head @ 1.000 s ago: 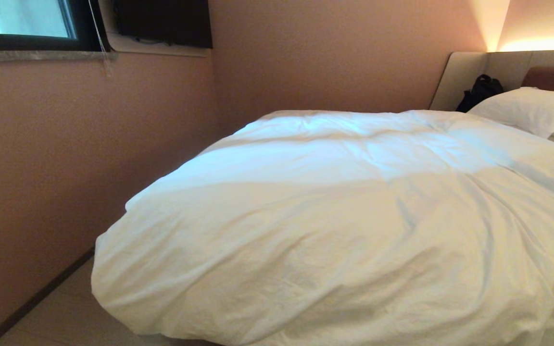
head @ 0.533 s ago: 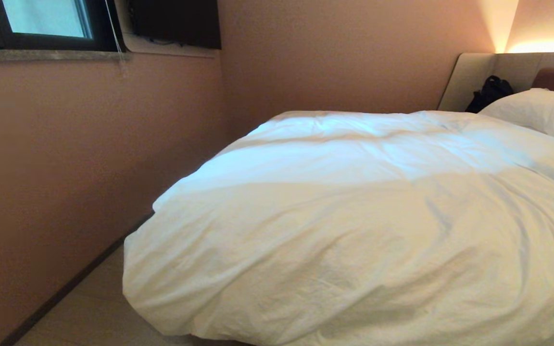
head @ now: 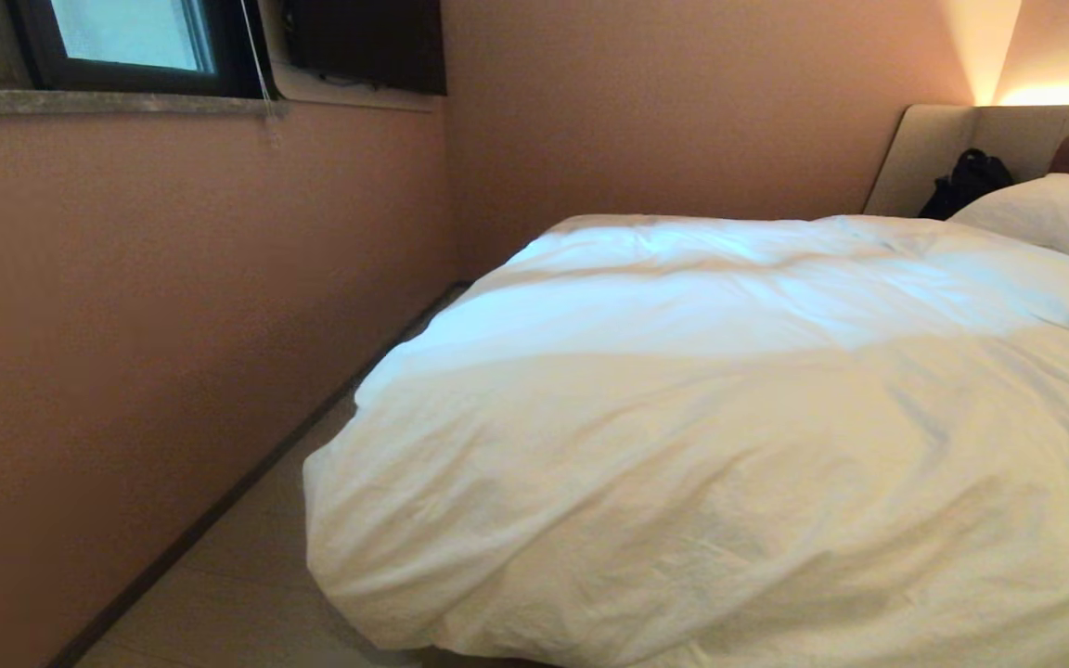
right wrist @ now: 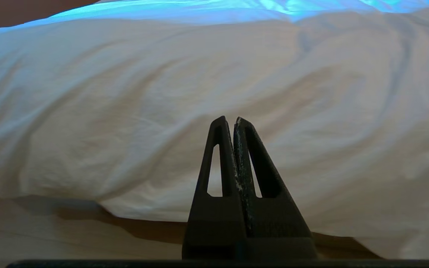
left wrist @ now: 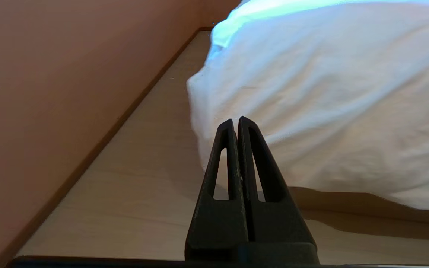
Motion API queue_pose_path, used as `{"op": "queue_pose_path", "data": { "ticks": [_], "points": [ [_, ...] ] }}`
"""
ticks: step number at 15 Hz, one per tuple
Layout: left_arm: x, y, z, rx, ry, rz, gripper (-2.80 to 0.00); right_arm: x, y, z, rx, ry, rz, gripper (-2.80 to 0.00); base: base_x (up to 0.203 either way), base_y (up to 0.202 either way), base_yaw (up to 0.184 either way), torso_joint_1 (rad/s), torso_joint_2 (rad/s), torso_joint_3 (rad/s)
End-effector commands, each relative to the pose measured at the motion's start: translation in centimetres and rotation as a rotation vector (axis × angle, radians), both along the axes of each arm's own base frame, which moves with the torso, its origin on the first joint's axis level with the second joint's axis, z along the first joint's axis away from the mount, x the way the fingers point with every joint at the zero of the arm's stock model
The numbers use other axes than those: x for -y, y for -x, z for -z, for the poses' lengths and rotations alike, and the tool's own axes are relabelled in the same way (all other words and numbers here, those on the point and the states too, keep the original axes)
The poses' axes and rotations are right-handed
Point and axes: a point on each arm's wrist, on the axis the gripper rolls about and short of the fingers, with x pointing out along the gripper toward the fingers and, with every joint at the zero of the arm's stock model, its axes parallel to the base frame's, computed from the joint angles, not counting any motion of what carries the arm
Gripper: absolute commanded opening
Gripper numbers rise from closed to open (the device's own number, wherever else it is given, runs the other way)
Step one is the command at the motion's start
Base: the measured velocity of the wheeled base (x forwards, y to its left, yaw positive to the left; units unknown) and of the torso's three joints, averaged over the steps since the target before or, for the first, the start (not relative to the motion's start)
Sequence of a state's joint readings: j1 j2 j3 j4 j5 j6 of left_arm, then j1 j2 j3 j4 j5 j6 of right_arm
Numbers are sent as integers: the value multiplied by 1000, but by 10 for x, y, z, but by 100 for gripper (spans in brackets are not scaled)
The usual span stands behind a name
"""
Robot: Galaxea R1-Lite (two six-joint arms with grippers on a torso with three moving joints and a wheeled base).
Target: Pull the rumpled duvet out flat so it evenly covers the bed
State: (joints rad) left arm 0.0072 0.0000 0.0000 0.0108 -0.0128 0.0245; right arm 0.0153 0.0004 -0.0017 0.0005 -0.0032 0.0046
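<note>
**user1:** One duvet (head: 729, 427), puffy and wrinkled, heaped over the one bed (head: 938, 148), its near corner bulging out over the floor (head: 247, 594) by the wall (head: 145, 325). One pillow (head: 1049, 215) shows up by the headboard, plus one black bag (head: 966, 183).

**user2:** And the grippers?

**user1:** Two, both empty with tips pressed together. Left gripper (left wrist: 236, 121) points at the duvet's overhanging corner (left wrist: 311, 93), right gripper (right wrist: 231, 121) faces the duvet's front edge (right wrist: 199, 111). Neither touches it.

The right gripper (right wrist: 234, 119) hangs with jaws pressed together before the wrinkled duvet (right wrist: 132, 104), whose edge overhangs the floor (right wrist: 32, 238).
</note>
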Motion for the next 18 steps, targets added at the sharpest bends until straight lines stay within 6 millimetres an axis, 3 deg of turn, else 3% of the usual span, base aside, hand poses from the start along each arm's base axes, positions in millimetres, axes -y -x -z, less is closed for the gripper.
{"op": "queue_pose_path", "data": {
  "ticks": [1, 15, 18],
  "points": [
    [0, 0, 0, 0, 0, 0, -280, 0, 0, 0, 1, 0, 0, -280, 0, 194, 1, 2, 5, 4],
    [0, 0, 0, 0, 1, -1, -280, 0, 0, 0, 1, 0, 0, -280, 0, 193, 0, 1, 3, 4],
    [0, 0, 0, -1, 2, 1, -280, 0, 0, 0, 1, 0, 0, -280, 0, 42, 0, 1, 2, -1]
  ]
}}
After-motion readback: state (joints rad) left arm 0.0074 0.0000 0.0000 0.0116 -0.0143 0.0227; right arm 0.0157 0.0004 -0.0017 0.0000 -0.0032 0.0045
